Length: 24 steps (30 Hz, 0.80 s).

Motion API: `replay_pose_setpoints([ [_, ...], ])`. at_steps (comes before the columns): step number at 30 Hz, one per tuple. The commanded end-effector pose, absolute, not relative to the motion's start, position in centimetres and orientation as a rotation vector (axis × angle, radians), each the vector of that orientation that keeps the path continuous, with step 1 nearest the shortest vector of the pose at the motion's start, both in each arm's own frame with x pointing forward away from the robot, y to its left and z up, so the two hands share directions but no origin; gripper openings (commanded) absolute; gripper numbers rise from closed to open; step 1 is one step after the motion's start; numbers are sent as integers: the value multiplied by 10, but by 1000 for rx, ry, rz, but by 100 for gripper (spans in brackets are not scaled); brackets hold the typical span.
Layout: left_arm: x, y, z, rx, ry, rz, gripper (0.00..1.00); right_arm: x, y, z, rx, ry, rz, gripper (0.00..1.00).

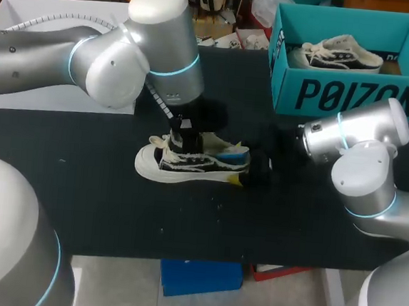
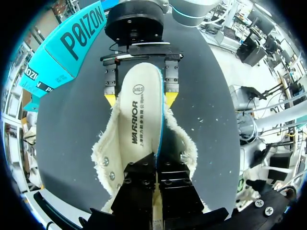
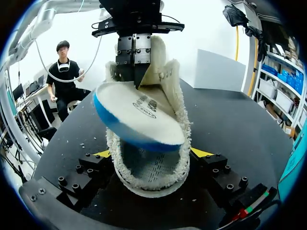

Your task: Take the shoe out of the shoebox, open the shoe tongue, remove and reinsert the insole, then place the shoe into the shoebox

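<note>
Shoe at frame centre, heel clamped between the right gripper's fingers, insole half out, pinched in the left gripper's closed fingers; a slack heel clamp could let the shoe lift too.

L claw pinched tight, pointing down; R claw clamped wide, horiz.

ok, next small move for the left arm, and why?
Probably raise the left pincer to draw the insole clear of the shoe: it pinches the insole's forward part, the heel end is tilted up above the opening, and the right pincer clamps the shoe's heel.
</note>
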<state>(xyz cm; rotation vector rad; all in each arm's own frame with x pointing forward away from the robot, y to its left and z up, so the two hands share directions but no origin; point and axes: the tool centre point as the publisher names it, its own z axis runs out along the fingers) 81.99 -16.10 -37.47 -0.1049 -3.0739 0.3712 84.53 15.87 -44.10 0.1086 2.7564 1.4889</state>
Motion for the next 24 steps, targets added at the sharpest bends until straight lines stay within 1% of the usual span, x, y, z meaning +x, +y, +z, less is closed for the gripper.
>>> replay_pose_setpoints([
  [1, 816, -159, -372, -116, -3074, 397, 0, 845, 160, -442, 111, 2758, 1486, 0],
  [7, 820, -174, -380, -134, -3066, 388, 0, 845, 160, -442, 111, 2758, 1486, 0],
  [18, 829, -195, -380, -197, -3114, 398, 0, 845, 160, -442, 111, 2758, 1486, 0],
  [19, 829, -195, -379, -207, -3121, 399, 11, 845, 160, -442, 111, 2758, 1486, 0],
  [20, 828, -194, -379, -213, -3127, 403, 29, 845, 160, -442, 111, 2758, 1486, 0],
  [22, 827, -193, -380, -230, -3133, 416, 45, 845, 160, -442, 111, 2758, 1486, 0],
  [23, 825, -192, -380, -243, -3141, 424, 65, 845, 160, -442, 111, 2758, 1486, 0],
  [24, 823, -192, -380, -253, -3147, 423, 80, 845, 160, -442, 111, 2758, 1486, 0],
])
